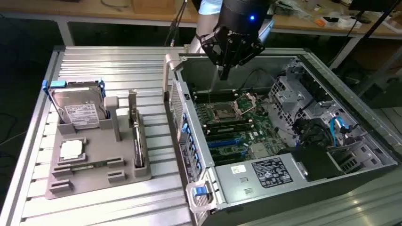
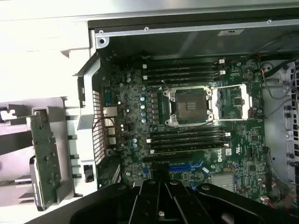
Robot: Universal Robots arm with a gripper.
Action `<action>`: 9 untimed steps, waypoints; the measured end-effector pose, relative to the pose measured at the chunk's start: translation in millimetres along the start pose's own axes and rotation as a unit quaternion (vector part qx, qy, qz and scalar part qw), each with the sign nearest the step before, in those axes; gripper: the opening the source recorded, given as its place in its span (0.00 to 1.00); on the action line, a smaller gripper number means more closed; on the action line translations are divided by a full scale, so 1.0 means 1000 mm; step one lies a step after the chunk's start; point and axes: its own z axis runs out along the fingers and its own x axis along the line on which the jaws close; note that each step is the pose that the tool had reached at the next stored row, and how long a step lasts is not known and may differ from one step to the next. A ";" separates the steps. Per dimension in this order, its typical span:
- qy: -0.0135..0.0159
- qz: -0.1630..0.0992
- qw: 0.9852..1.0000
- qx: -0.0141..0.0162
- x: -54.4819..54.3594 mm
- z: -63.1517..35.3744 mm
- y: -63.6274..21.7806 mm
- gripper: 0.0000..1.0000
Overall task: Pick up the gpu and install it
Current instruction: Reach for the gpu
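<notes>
the black, angular gripper (image 1: 222, 75) hangs over the open grey sheet-metal computer case (image 1: 176, 94). its slim fingers are pressed together into a narrow point with nothing between them. under it lies the green motherboard (image 1: 234, 129), crowded with small parts, with a square silver processor socket (image 1: 223, 112) and long black and blue slots.

the gpu (image 1: 139, 148), a thin, flat, dark circuit card with a silver metal end bracket, stands on its long edge in a slot of the matte grey moulded plastic holder (image 1: 94, 176). it sits outside the case, toward the exterior view's left, well apart from the gripper and untouched. in the wrist view the gpu (image 2: 44, 158) shows a greenish face dotted with components.

near it in the same holder stands a boxy silver hard drive (image 1: 78, 110) with a white label and blue frame. the holder rests on a ribbed aluminium table (image 1: 113, 66).
</notes>
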 end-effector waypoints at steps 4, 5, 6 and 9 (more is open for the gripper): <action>0.000 0.000 1.000 0.000 0.005 -0.0002 -0.0004 0.11; 0.000 0.000 1.000 0.000 0.007 -0.0002 -0.0005 0.11; 0.000 0.000 1.000 0.000 0.011 -0.0003 -0.0008 0.11; 0.000 0.000 1.000 0.000 0.019 -0.0005 -0.0014 0.11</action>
